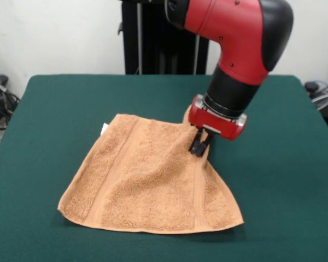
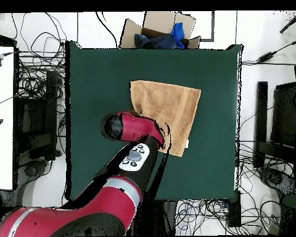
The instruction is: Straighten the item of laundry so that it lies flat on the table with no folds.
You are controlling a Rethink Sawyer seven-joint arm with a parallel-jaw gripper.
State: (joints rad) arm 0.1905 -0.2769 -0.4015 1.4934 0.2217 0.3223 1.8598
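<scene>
The small tan terry-cloth towel has a rough, looped, matt pile, broken by flatter woven bands near two edges and a small smooth white tag at one side. It lies on the large dark green table, whose covering looks like matt felt, even and without shine. The red and black robot arm has a smooth, glossy hard shell like moulded plastic, and its small black gripper looks duller and matt.

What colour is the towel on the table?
The towel is light orange-tan, with plain woven bands near two edges. It shows best in the front view.
</scene>
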